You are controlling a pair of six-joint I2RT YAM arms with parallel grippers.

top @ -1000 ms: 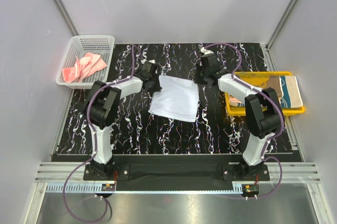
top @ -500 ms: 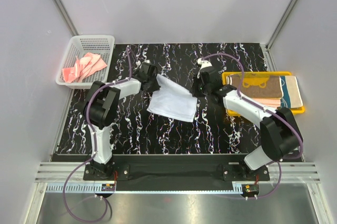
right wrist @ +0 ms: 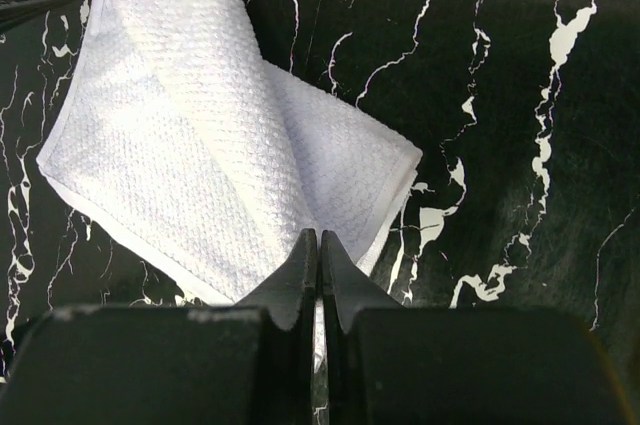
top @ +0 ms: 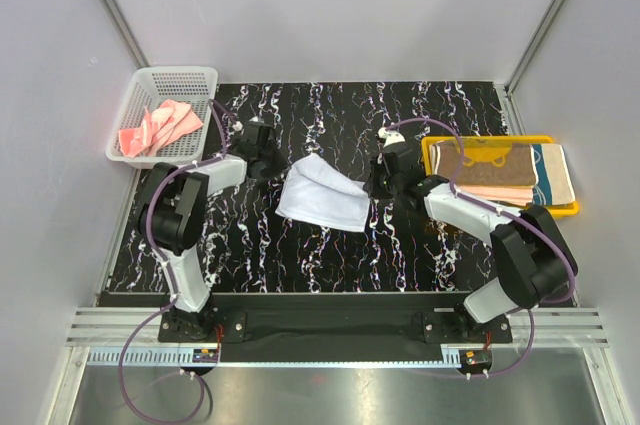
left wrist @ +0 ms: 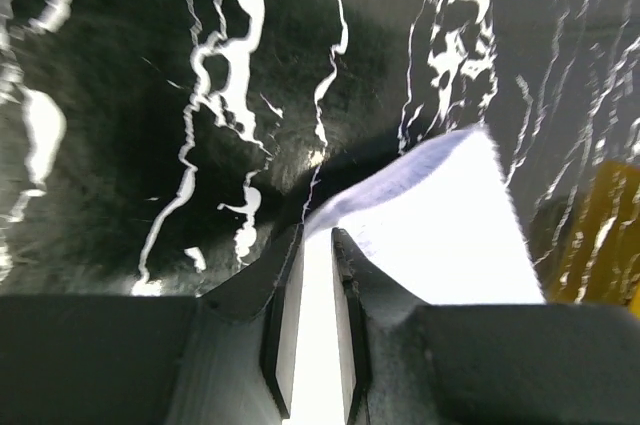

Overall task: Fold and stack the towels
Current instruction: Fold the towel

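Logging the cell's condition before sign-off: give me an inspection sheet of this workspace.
Surface: black, white-veined table.
Job's things: white towel partly folded mid-table; pink towel in basket; folded towels stacked in yellow tray.
Clutter: nothing seen.
Grippers: left gripper jaws slightly apart at the white towel's edge, grip unclear; right gripper jaws shut at its opposite edge.
Cables: purple cables loop along both arms, off the towels.
Surroundings: plain grey walls.
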